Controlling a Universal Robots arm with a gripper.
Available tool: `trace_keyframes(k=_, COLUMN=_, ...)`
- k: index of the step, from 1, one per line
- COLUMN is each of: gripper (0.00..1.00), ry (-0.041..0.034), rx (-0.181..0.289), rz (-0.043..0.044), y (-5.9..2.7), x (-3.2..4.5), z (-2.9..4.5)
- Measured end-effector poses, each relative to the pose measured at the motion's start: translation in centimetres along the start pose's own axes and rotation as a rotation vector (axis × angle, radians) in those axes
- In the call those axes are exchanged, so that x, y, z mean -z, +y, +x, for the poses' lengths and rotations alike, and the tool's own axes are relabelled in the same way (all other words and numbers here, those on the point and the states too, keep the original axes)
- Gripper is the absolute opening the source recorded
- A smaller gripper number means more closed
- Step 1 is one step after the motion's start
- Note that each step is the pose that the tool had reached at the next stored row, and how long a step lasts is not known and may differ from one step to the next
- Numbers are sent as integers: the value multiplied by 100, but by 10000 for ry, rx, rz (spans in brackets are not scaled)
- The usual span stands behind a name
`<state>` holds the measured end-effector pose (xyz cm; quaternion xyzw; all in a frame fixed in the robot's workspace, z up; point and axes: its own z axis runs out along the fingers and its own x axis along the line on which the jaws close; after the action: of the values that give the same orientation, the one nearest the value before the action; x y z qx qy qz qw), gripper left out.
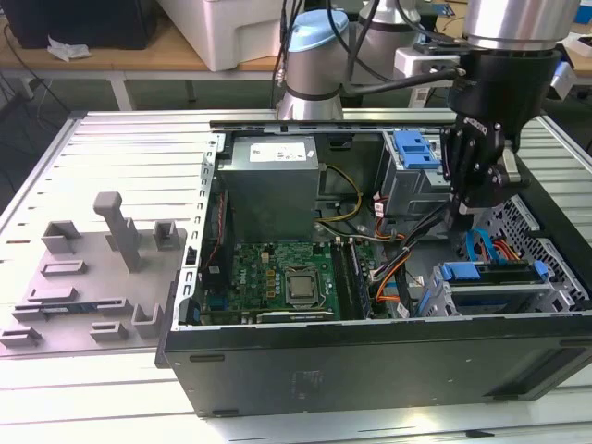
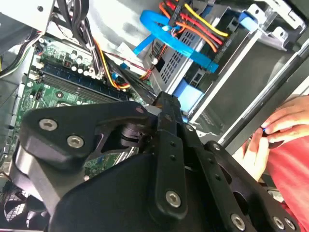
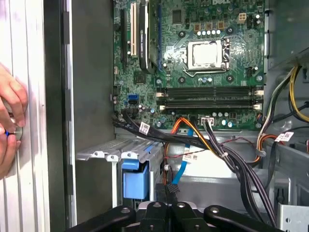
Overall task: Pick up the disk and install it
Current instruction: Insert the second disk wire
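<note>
While gripper (image 1: 460, 215) hovers, disk (image 1: 490, 274) just beneath, caged.

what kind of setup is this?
Looks like a robotics lab bench for PC assembly: an open computer case on a slatted aluminium table, grey fixture blocks beside it, and the arm's gripper over the drive bays.

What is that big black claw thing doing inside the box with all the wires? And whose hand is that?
The box is an open computer case lying on a metal table. The black claw is a robot arm's gripper, reaching down among the cables near the blue-framed disk. One picture is taken from outside; two come from cameras riding on the arm, looking past the gripper at the green motherboard. The hand belongs to a person beside the case. On the table also lies a grey plastic holder.
</note>
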<state>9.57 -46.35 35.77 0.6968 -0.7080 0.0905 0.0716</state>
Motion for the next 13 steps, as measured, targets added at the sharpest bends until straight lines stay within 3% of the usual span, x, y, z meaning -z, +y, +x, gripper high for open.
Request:
trace_keyframes(k=7, gripper=11, ry=151, rx=-11, rz=67, y=102, x=17, z=-47)
trace_keyframes(k=13, gripper=11, ry=163, rx=-11, rz=68, y=103, x=18, z=-47)
